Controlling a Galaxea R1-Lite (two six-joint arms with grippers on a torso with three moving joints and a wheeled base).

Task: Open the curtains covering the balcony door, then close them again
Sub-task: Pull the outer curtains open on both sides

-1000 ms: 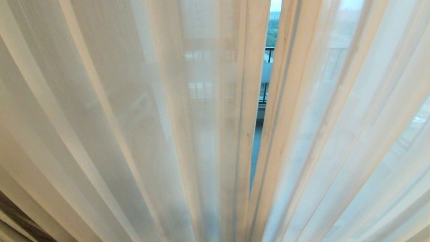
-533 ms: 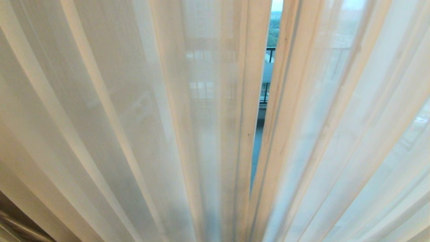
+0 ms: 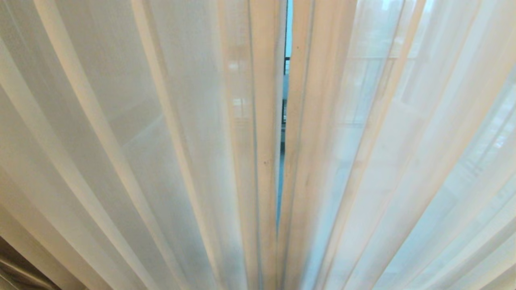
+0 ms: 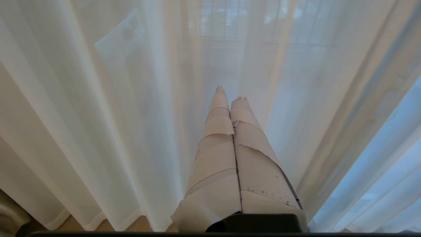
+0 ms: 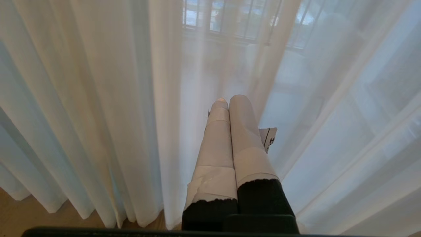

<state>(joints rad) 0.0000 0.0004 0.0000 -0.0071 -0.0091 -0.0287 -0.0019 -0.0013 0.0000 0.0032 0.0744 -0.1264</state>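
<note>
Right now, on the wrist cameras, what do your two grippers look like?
The left gripper has two long tapered fingers wrapped to the base in beige tape, torn at the edges and speckled dark. The right gripper has black fingers wrapped in pale grey tape on the outer part, with a small printed tag beside them. No arms appear in the head view.

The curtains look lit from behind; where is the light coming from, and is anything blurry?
Head view: daylight glows through the sheer curtains, brightest at the upper right; folds slightly soft. Wrist views: left hand and right hand sharp against backlit fabric, outside shapes hazy.
</note>
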